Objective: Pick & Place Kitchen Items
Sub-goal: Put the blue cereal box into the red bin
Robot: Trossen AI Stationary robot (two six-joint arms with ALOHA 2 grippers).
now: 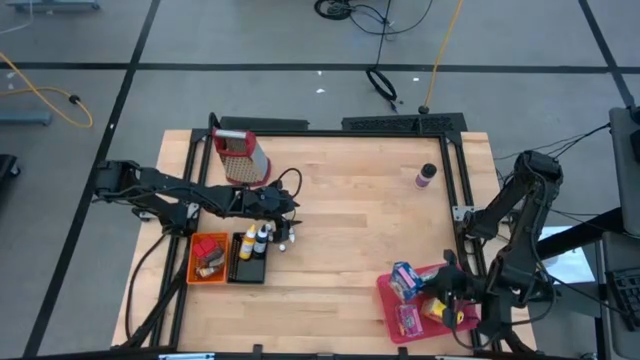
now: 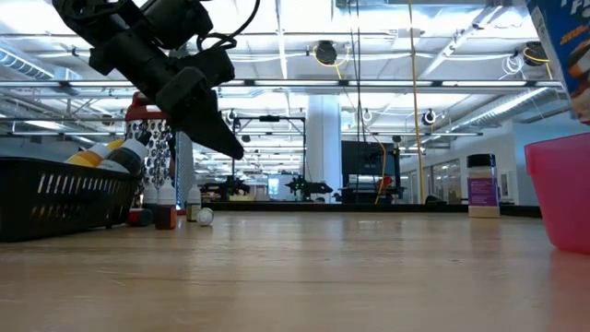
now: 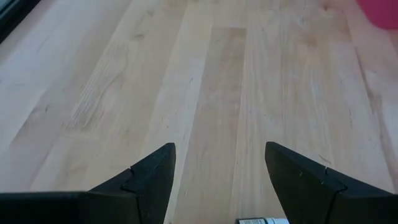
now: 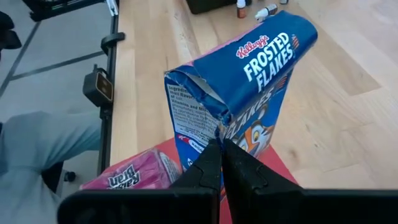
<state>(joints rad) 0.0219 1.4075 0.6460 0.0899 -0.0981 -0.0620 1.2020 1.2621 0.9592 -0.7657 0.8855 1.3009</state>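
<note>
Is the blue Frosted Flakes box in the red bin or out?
Out. The Frosted Flakes box is held above the red bin, with a pink carton in it.

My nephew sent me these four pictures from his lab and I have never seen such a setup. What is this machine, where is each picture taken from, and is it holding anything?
It is a robot with two dark arms at a wooden table. One picture looks straight down, one looks level across the tabletop, and two come from cameras on the wrists.

The left gripper hangs open beside a black tray of small bottles; next to it sits an orange tray, and behind them a red-topped metal grater. A purple-labelled jar stands alone farther off.

The right gripper is shut on the torn top edge of a blue Frosted Flakes carton, held above a pink bin with a pink carton in it.
</note>
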